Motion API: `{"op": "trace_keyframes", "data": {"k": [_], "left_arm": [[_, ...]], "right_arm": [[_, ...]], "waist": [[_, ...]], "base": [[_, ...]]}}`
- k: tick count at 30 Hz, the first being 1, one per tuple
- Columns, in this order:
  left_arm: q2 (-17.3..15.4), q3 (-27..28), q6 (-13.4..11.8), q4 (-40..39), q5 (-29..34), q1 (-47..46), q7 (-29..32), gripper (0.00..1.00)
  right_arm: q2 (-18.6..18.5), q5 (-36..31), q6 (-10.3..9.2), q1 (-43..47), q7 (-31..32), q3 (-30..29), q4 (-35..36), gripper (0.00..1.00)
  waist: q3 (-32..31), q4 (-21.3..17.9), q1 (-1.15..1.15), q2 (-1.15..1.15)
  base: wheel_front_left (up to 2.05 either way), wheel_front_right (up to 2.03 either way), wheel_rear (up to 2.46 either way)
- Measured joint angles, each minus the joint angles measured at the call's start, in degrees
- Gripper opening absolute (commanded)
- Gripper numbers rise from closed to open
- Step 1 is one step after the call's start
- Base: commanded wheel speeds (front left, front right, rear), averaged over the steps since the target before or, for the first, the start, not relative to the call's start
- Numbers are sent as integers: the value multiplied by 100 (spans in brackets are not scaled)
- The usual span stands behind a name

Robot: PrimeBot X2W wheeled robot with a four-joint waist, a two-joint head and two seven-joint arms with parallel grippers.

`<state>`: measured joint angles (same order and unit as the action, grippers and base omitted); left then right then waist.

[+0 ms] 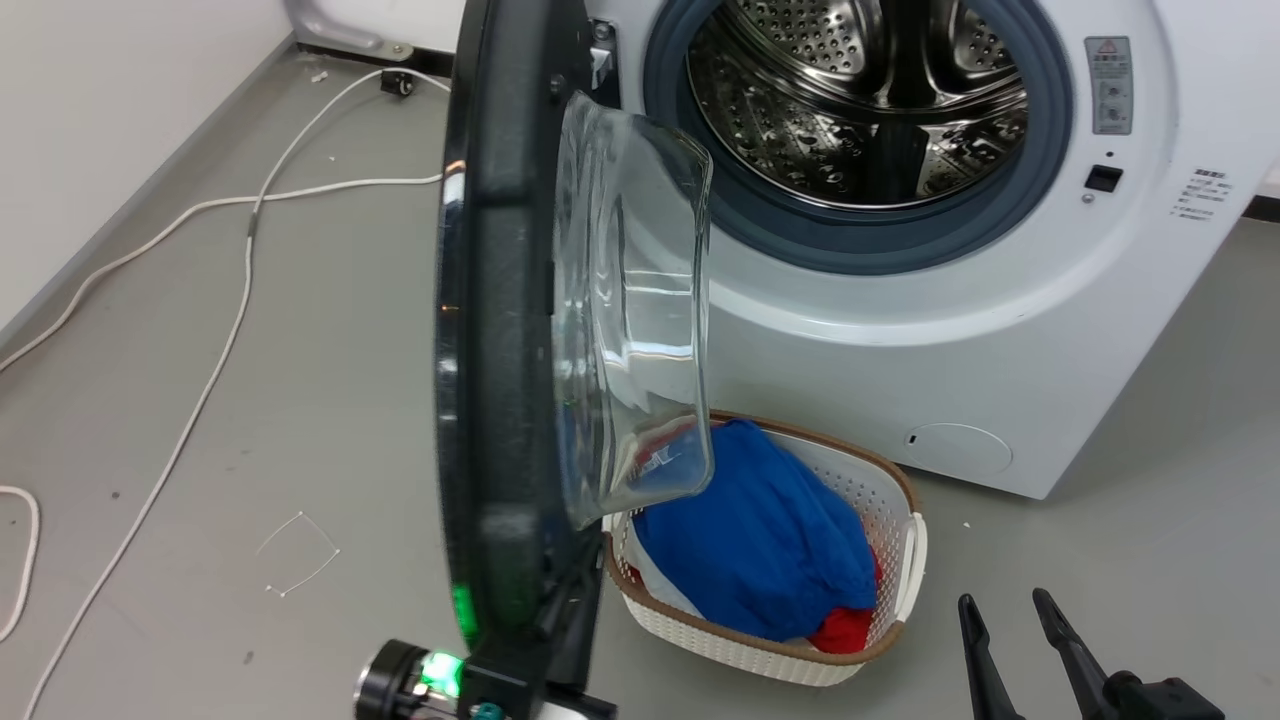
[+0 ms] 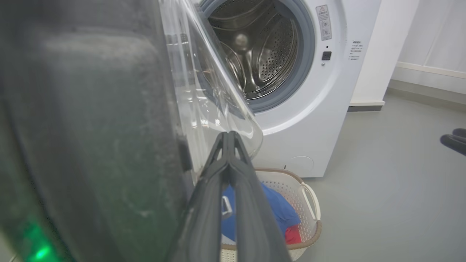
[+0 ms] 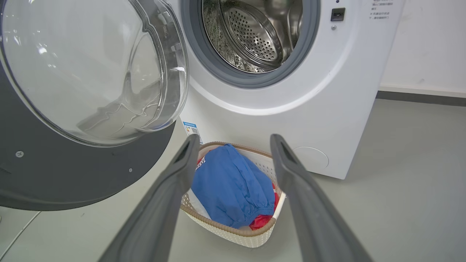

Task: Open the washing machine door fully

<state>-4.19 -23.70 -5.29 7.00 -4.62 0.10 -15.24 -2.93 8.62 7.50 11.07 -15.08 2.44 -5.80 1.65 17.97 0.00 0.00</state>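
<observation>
Standing out roughly square to the machine's white front, the washing machine door (image 1: 495, 350) shows edge-on in the head view, its clear glass bowl (image 1: 630, 300) bulging toward the steel drum (image 1: 850, 90). The right wrist view gives what that angle hides: the door's dark inner face and the full round of the bowl. Low against the door's inner side, the left wrist view shows the left gripper (image 2: 229, 135) with its two fingers pressed together and nothing seen between them, the tips just beside the bowl's lower edge. Whether they touch the glass I cannot tell. The right gripper (image 1: 1002, 596) hangs well apart from the door at the lower right, fingers spread wide and empty. Between them, on the grey floor, a white laundry basket (image 1: 905, 540) holds a blue garment (image 1: 760, 540) over something red. A white cable (image 1: 240, 300) trails across the floor on the left in the head view.
</observation>
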Motion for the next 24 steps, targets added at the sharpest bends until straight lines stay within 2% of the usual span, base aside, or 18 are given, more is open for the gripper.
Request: {"op": "trace_keyframes", "data": {"k": [10, 13, 24], "left_arm": [[-300, 1045, -245, -177, -218, 76, 15, 0], [-419, 1426, -255, -190, -313, 51, 19, 0], [-531, 2798, -223, 40, -661, -488, 15, 0]], "right_arm": [[0, -43, 0, -26, -1, -13, -40, 100], [0, -68, 0, -50, -1, -33, -41, 100], [1, -296, 0, -225, -1, -102, 8, 100]], "waist": [[171, 210, 0, 0], [243, 228, 0, 0], [638, 184, 0, 0]], "base": [[0, 0, 0], [0, 0, 0], [0, 0, 0]]}}
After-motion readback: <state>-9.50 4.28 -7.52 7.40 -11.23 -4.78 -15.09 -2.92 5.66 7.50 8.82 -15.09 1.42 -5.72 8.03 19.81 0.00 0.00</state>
